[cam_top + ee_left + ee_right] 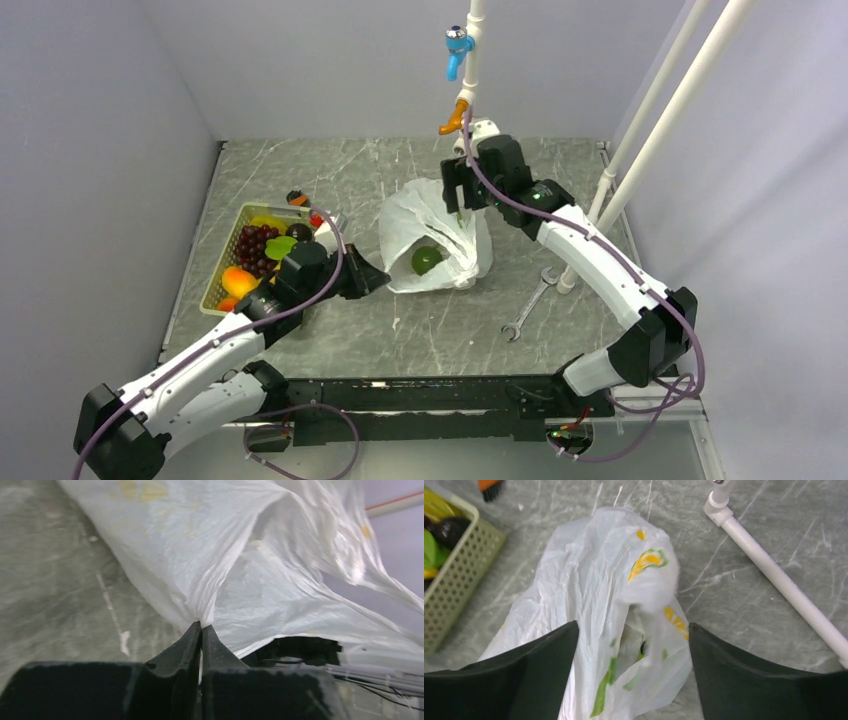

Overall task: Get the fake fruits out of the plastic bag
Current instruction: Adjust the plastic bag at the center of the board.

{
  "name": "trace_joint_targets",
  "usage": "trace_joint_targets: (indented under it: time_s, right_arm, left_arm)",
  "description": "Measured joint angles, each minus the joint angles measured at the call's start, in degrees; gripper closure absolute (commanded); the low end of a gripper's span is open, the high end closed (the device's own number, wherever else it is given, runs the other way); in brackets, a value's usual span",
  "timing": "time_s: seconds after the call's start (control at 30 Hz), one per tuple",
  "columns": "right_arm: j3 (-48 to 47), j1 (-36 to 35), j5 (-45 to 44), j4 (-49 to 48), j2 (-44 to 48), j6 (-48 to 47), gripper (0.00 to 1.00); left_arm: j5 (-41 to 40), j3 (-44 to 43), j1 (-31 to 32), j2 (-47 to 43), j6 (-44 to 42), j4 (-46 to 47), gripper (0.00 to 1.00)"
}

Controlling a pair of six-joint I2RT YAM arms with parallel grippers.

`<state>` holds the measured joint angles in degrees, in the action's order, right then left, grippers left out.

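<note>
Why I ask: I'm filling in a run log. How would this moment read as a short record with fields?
bag: white, crumpled on the table, mid-scene
fruit in bag: one green ball visible
left gripper: shut on the bag's edge
right gripper: open, over the bag's far end
basket: left of the bag, holding grapes and an orange fruit
wrench: on the table, right of the bag
</note>
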<state>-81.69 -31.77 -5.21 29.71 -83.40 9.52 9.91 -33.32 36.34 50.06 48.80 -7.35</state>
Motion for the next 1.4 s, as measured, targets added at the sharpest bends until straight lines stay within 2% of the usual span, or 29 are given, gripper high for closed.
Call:
trace_joint_targets:
  time_s: [0.1,0.2,0.3,0.47,0.67,0.77,0.97,1.1,1.23,1.4]
  right_arm:
    - [0.4,-5.4,-4.2,2.9,0.7,1.3,0.01]
    - [3.0,-9.5,-6.0,5.6,4.1,3.1,0.0]
    - [7.8,-9.8,-6.2,7.5,11.3,6.0,0.0]
    - [12.8,-9.0,-5.2,8.6,24.3,11.9,0.0]
    - [16.4,-9.0,-2.5,8.2,28.5,21.2,0.01]
    - [22.2,-9.0,-0.5,6.8,28.9,24.7,0.04]
    - [30.6,-9.0,7.6,3.8,30.1,27.6,0.31]
    - [37.0,-9.2,12.4,-0.6,35.4,28.9,0.52]
    - [44.6,-9.1,16.2,-3.1,42.2,30.4,0.69]
    - [51.0,-9.2,19.4,-6.8,44.7,31.6,0.87]
  left_arm:
    - [-0.7,-0.1,2.6,-1.9,-0.9,0.5,0.53]
    - [-1.7,-1.0,3.5,-3.9,-3.0,-2.4,0.29]
    - [-2.4,-4.4,3.6,-5.0,-6.6,-7.2,0.17]
    - [-2.8,-15.0,3.6,-3.6,-14.4,-13.5,0.01]
    - [-2.8,-32.2,4.8,6.4,-27.3,-17.6,0.01]
    - [-3.5,-36.8,6.8,11.6,-34.1,-17.6,0.0]
    - [-7.0,-37.4,13.5,19.4,-49.1,-17.0,0.01]
    - [-7.2,-33.9,16.1,21.6,-56.6,-14.0,0.01]
    - [-8.3,-33.1,19.0,24.4,-62.0,-12.7,0.01]
    - [-10.6,-30.9,22.6,26.8,-64.8,-10.5,0.01]
